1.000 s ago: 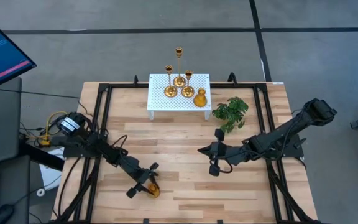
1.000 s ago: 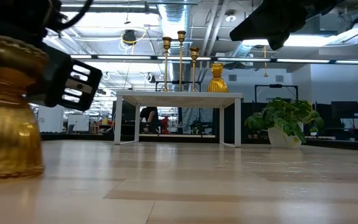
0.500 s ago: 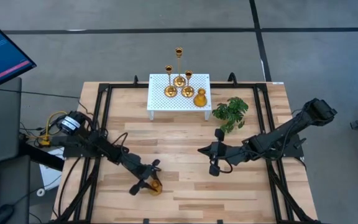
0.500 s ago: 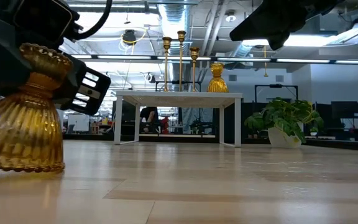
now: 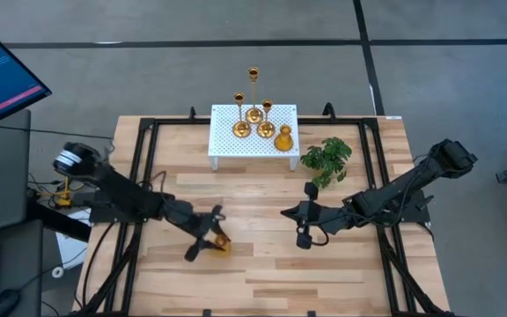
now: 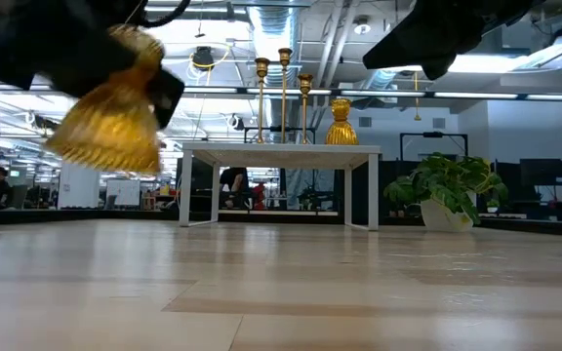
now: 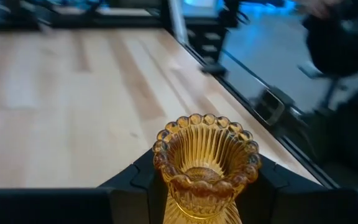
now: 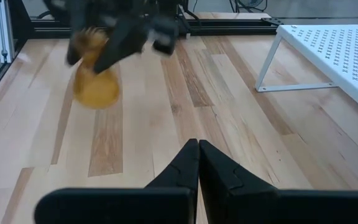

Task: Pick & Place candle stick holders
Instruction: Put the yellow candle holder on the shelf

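My left gripper (image 5: 211, 239) is shut on a short ribbed gold candle stick holder (image 5: 221, 243) above the table's near middle; the holder also shows in the low view (image 6: 113, 115) and in the left wrist view (image 7: 207, 165). Three tall thin holders (image 5: 253, 114) and one short bulbous holder (image 5: 283, 138) stand by their round bases on the white perforated stand (image 5: 227, 145) at the far edge. My right gripper (image 5: 285, 212) is shut and empty right of centre, above the table; it also shows in its own wrist view (image 8: 199, 155). My left gripper pinches the holder's narrow upper part (image 7: 166, 190), just below its beaded cup rim (image 7: 205, 120), between its two fingers, one on each side. The fingers come from the table's left. The holder is lifted clear of the table and tilted, its wide ribbed base (image 6: 100, 151) lowest.
A green leafy plant (image 5: 326, 160) stands right of the stand. A black frame (image 5: 143, 176) runs along the table's edges. Bare wood lies between the two grippers and in front of the stand.
My left gripper has gone up and toward the table's far edge with the short holder. The holder stood on the table a second ago, and now hangs clear of the wood, tipped over to one side.
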